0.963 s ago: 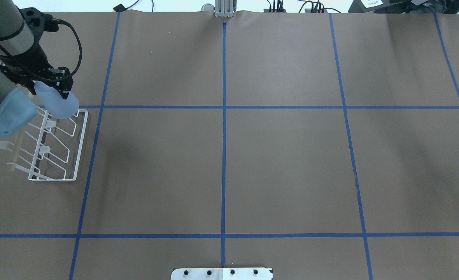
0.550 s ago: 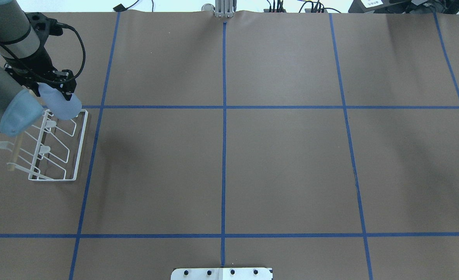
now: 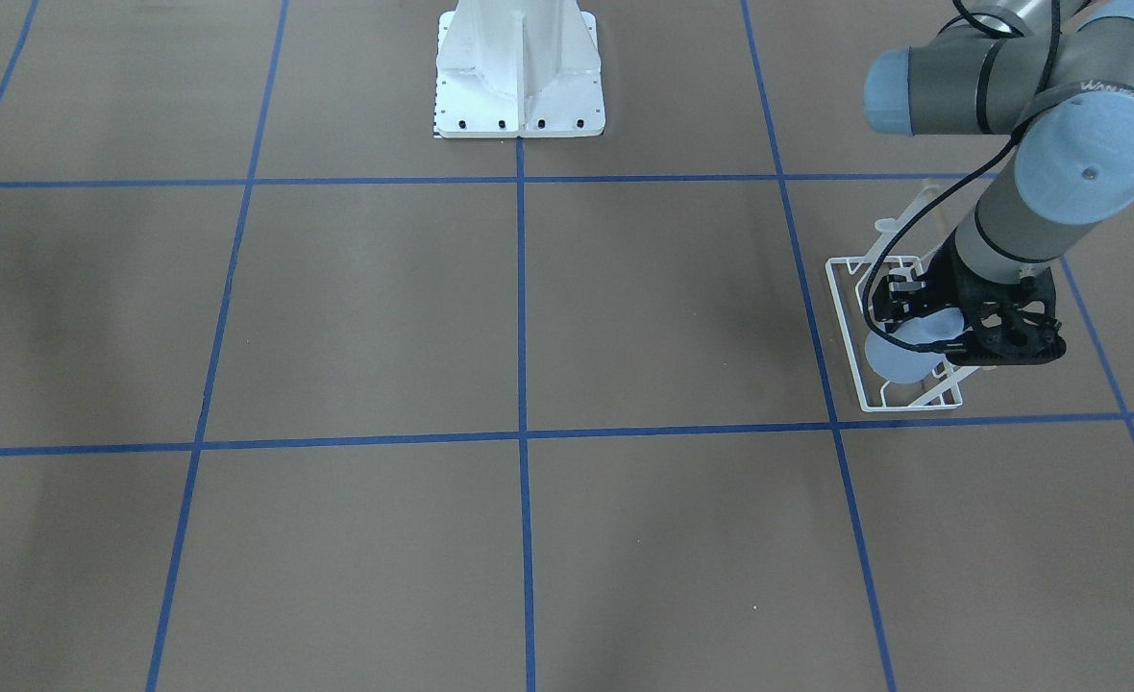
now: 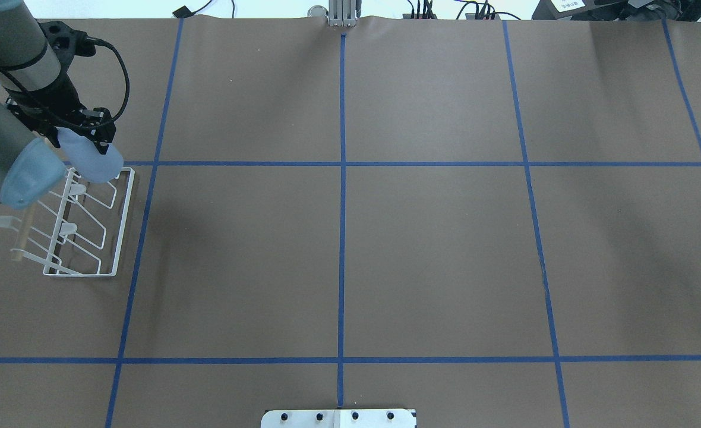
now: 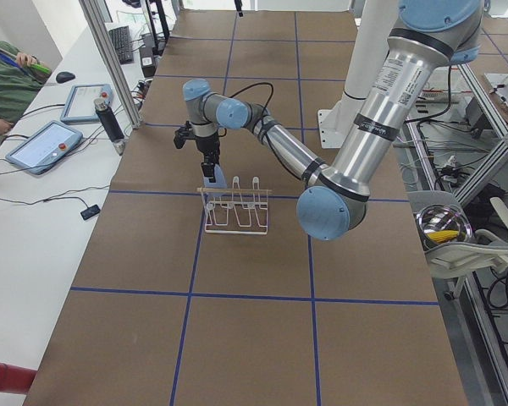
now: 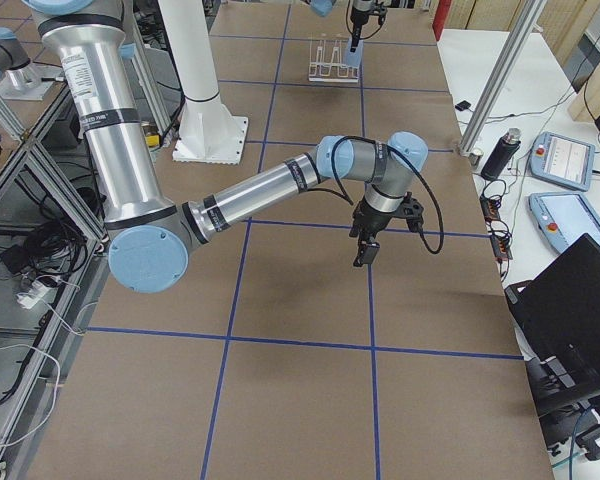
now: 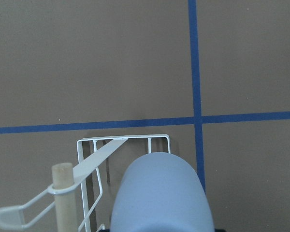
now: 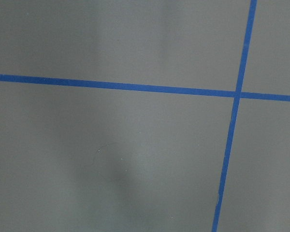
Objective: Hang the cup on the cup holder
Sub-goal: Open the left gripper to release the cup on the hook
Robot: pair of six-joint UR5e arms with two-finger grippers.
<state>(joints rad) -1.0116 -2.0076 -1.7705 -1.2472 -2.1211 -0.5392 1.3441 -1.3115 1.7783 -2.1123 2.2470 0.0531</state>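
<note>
My left gripper (image 4: pixel 83 134) is shut on the light-blue cup (image 4: pixel 92 161) and holds it tilted over the far end of the white wire cup holder (image 4: pixel 124 220). In the front-facing view the gripper (image 3: pixel 951 327) and the cup (image 3: pixel 899 358) sit over the holder's (image 3: pixel 846 336) end nearest that camera. In the left wrist view the cup (image 7: pixel 159 193) fills the bottom, with the holder's rim (image 7: pixel 121 138) and wooden bar (image 7: pixel 65 193) beside it. I cannot tell whether a prong is inside the cup. My right gripper (image 6: pixel 364 255) hangs over bare table far to the right; I cannot tell whether it is open or shut.
The brown table cover carries a blue tape grid (image 4: pixel 341 163). The robot's white base (image 3: pixel 519 77) stands at the near middle edge. Operator tablets (image 5: pixel 46 144) lie on a side bench beyond the table's far edge.
My left gripper with the cup has shifted slightly right and down toward the holder's far end; over the last half second it has barely moved. The right arm has not moved.
</note>
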